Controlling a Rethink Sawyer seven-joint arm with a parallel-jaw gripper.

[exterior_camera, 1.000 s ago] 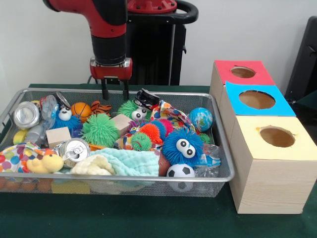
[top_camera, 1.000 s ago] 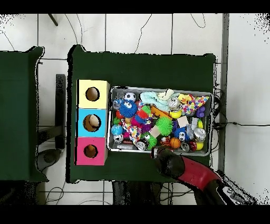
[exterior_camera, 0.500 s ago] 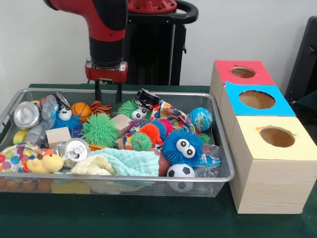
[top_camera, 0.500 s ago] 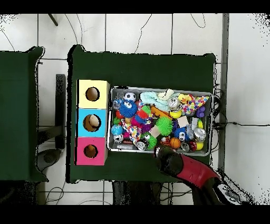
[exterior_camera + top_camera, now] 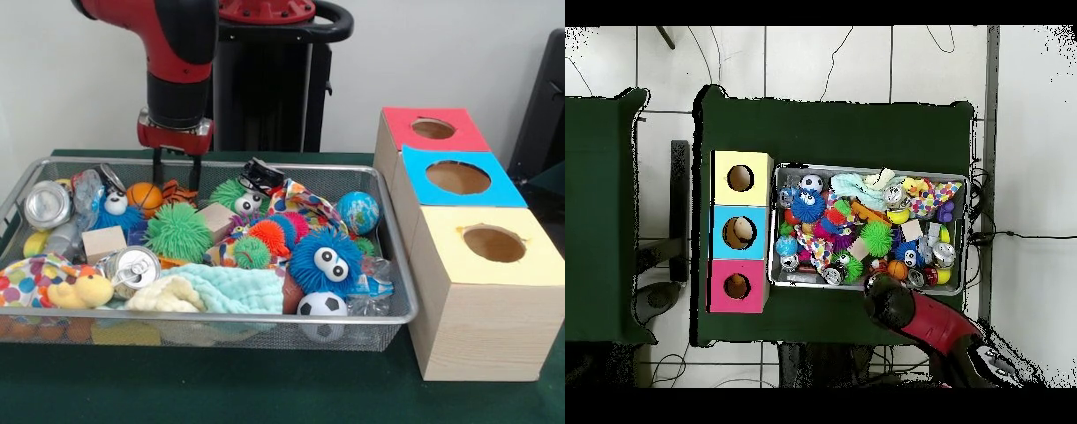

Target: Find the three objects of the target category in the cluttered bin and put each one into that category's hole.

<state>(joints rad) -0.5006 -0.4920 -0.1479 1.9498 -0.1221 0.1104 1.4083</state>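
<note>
A wire mesh bin (image 5: 393,265) is packed with toys. My gripper (image 5: 174,179) hangs open and empty over its far side, just above an orange basketball (image 5: 144,196) and a striped tiger toy (image 5: 179,190). Around them lie a green spiky ball (image 5: 178,231), a blue fuzzy ball with eyes (image 5: 325,261), a soccer ball (image 5: 321,306), a globe ball (image 5: 357,212), two cans (image 5: 47,204) (image 5: 132,265) and wooden blocks (image 5: 104,241). Seen from overhead, the red arm (image 5: 895,305) covers the gripper at the bin's (image 5: 772,230) lower rim.
Right of the bin stand three wooden boxes with round holes in coloured tops: red (image 5: 402,124), blue (image 5: 503,190) and yellow (image 5: 441,221). A light green cloth (image 5: 231,287) and a spotted cloth (image 5: 22,281) lie along the bin's near side. Green cloth covers the table (image 5: 265,389).
My gripper has slid left along the bin's far side and sunk slightly, from above the wooden block area to above the basketball and tiger toy. It stays open and empty.
</note>
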